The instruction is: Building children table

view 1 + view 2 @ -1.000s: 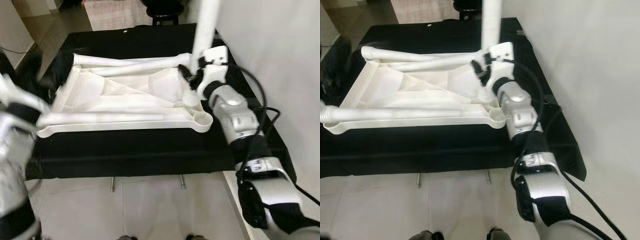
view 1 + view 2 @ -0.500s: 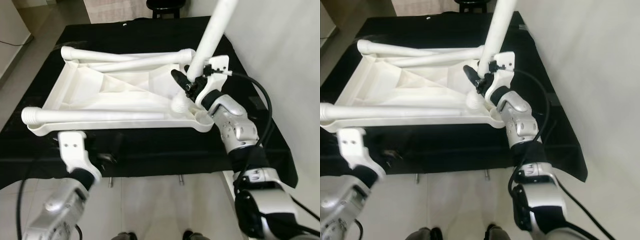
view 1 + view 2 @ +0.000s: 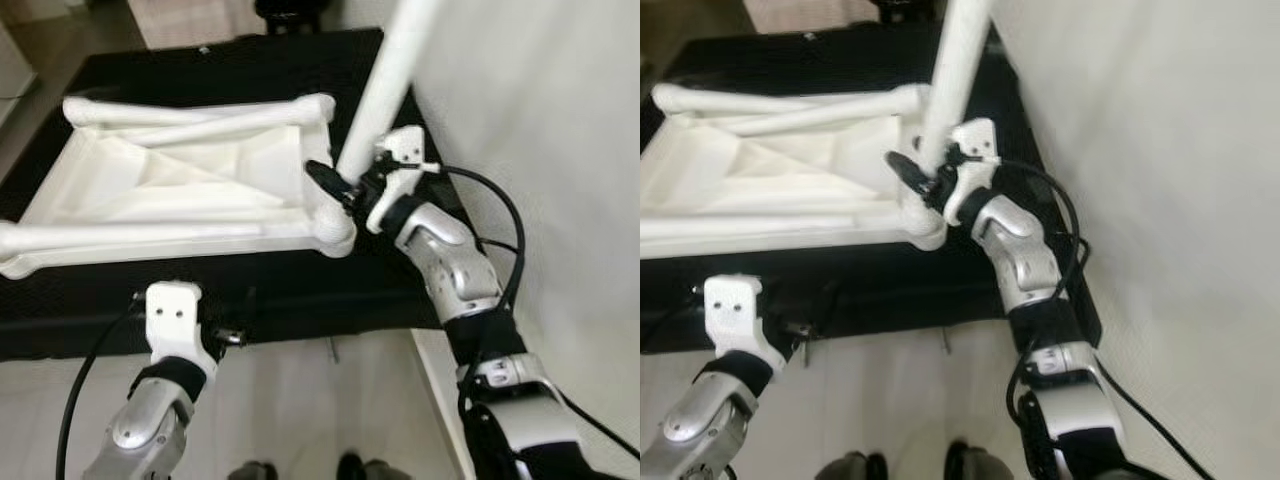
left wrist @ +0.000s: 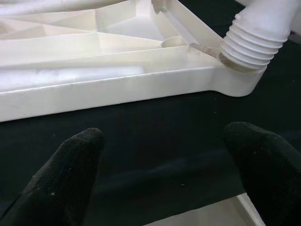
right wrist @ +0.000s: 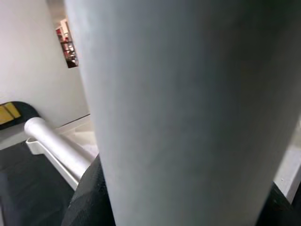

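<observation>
Gripping upright leg [image 3: 385,88], right claw [image 3: 345,185] above the table

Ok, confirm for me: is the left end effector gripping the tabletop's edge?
No. The left end effector is open above the black cloth, short of the white tabletop, touching nothing.

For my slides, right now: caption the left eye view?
Right gripper clamps a white leg over the upturned tabletop's corner; left gripper waits open.

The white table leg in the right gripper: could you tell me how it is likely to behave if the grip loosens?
The white table leg looks rigid, smooth plastic, so it may slip. Standing tilted at the tabletop's corner socket, it would probably topple. Being round, it could roll across the black cloth.
</observation>
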Tool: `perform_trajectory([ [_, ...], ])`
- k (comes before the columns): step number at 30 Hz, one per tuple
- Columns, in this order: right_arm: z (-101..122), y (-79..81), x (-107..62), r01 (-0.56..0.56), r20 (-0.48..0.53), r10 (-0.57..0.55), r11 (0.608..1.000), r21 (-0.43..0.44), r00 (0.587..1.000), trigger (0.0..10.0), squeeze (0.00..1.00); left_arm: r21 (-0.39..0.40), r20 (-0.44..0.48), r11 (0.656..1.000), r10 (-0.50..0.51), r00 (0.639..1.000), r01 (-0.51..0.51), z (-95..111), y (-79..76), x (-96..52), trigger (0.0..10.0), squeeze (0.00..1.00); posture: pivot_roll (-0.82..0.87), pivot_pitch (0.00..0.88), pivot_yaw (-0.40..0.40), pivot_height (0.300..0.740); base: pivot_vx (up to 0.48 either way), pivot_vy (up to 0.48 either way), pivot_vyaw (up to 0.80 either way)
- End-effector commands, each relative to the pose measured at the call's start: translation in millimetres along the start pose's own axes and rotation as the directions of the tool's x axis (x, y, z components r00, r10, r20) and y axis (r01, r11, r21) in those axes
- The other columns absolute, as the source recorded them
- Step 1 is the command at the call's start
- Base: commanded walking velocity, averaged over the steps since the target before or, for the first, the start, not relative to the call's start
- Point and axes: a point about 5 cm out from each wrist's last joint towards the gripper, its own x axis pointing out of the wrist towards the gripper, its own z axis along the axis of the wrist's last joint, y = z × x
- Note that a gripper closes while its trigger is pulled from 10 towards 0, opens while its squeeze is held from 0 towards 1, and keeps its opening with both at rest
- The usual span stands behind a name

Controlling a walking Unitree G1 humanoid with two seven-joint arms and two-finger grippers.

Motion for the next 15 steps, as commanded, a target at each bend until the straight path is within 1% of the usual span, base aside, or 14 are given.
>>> perform_trajectory([
  [1, 5, 7.4, 2.1, -0.061, 0.01, 0.061, 0.997, -0.054, 0.998, 10.0, 0.0, 0.046, -0.003, 0.999, 0.019, 1.0, -0.019, -1, 1.5, -3.8, 10.0, 0.0, -0.03, 0.234, 0.024, 0.74, 0.0, 0.0, 0.0],
  [4, 6, 8.5, 2.2, -0.079, 0.003, 0.08, 0.995, -0.068, 0.997, 10.0, 0.0, 0.056, -0.005, 0.998, 0.026, 1.0, -0.025, -1, 0.9, -4.3, 10.0, 0.0, -0.03, 0.234, 0.024, 0.74, 0.0, 0.0, 0.0],
  [6, 9, 9.0, 3.9, -0.101, -0.004, 0.101, 0.991, -0.085, 0.995, 10.0, 0.0, 0.06, -0.039, 0.998, 0.038, 0.999, -0.035, -4, 0.5, -4.2, 10.0, 0.0, -0.03, 0.245, 0.02, 0.74, 0.0, 0.48, 0.0],
  [8, 11, 8.6, 6.3, -0.103, -0.002, 0.103, 0.99, -0.092, 0.995, 10.0, 0.0, 0.069, -0.03, 0.996, 0.053, 0.998, -0.05, -3, 0.8, -4.0, 10.0, 0.0, -0.03, 0.25, 0.018, 0.74, 0.0, 0.48, 0.0],
  [9, 13, 8.1, 8.0, -0.096, -0.001, 0.097, 0.991, -0.095, 0.995, 10.0, 0.0, 0.088, -0.015, 0.995, 0.055, 0.998, -0.053, -1, 0.8, -4.3, 10.0, 0.0, -0.03, 0.255, 0.018, 0.74, 0.0, 0.259, 0.0],
  [10, 13, 8.1, 8.0, -0.096, -0.001, 0.097, 0.991, -0.095, 0.995, 10.0, 0.0, 0.088, -0.015, 0.995, 0.055, 0.998, -0.053, -1, 0.8, -4.3, 10.0, 0.0, -0.03, 0.255, 0.018, 0.74, 0.0, 0.259, 0.0],
  [15, 16, 4.6, 14.5, -0.068, 0.002, 0.068, 0.993, -0.102, 0.998, 10.0, 0.0, 0.141, -0.008, 0.989, 0.056, 0.998, -0.055, 0, -1.0, -7.0, 10.0, 0.0, -0.03, 0.269, 0.016, 0.74, 0.0, 0.0, 0.0],
])
